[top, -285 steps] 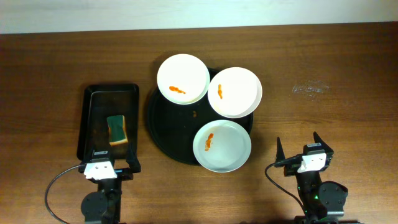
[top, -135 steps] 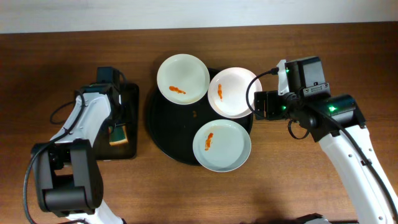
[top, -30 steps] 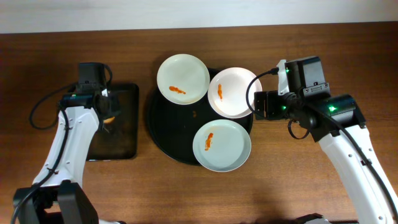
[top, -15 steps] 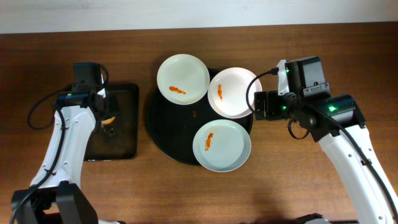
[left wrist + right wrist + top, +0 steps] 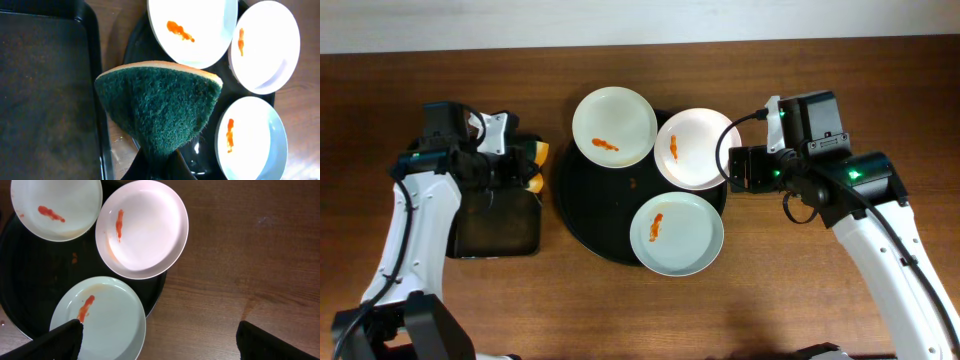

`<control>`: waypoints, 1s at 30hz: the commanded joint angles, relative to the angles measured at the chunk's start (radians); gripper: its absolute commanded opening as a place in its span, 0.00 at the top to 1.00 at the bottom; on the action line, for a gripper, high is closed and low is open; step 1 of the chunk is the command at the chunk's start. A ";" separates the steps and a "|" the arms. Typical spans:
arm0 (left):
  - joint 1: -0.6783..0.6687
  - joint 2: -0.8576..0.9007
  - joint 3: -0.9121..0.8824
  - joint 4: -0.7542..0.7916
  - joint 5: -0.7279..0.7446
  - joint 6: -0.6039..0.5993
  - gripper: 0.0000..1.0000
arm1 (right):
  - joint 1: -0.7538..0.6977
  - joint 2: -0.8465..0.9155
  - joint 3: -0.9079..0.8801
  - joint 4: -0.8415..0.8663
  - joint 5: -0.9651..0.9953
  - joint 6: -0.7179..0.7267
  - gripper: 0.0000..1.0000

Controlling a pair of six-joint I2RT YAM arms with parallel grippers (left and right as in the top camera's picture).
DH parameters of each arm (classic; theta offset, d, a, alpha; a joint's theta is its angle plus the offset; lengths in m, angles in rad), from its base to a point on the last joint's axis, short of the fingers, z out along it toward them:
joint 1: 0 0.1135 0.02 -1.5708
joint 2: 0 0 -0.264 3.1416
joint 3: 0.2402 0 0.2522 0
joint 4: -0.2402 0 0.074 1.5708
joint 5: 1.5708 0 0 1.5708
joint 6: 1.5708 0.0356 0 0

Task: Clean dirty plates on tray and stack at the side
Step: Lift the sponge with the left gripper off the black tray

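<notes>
Sponge (image 5: 160, 102) hides left gripper (image 5: 160, 167) tips, clamped on it | right gripper (image 5: 159, 336) spread wide, empty | plates (image 5: 614, 126) overlap tray (image 5: 582, 205) rim

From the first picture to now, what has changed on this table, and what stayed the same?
The left pincer took hold of the green sponge, lifted it off the rectangular tray and carried it right, towards the round tray. The right pincer came forward to beside the plates, open. The plates stayed put, still smeared.
</notes>
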 commanded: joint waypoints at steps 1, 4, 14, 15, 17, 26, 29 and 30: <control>0.060 -0.038 0.014 0.000 0.045 0.025 1.00 | 0.005 -0.005 0.008 0.003 0.009 0.005 0.01; 0.106 -0.037 0.014 0.000 -0.106 -0.021 1.00 | 0.005 -0.005 0.008 0.003 0.009 0.005 0.01; 0.116 -0.032 0.011 -0.025 -0.262 -0.091 1.00 | 0.005 -0.005 0.008 0.003 0.009 0.005 0.01; 0.111 -0.032 0.009 -0.026 -0.262 -0.091 1.00 | 0.005 -0.005 0.008 0.003 0.009 0.005 0.01; 0.102 -0.032 0.009 -0.028 -0.263 -0.091 1.00 | 0.005 -0.005 0.008 0.003 0.009 0.005 0.01; 0.099 -0.032 0.009 -0.023 -0.264 -0.087 1.00 | 0.005 -0.005 0.008 -0.005 -0.042 0.005 0.01; 0.099 -0.032 0.009 -0.012 -0.264 -0.087 0.99 | 0.005 -0.005 0.008 -0.005 -0.044 0.005 0.01; 0.099 -0.032 0.009 -0.012 -0.264 -0.087 1.00 | 0.005 -0.005 0.008 -0.005 -0.044 0.005 0.01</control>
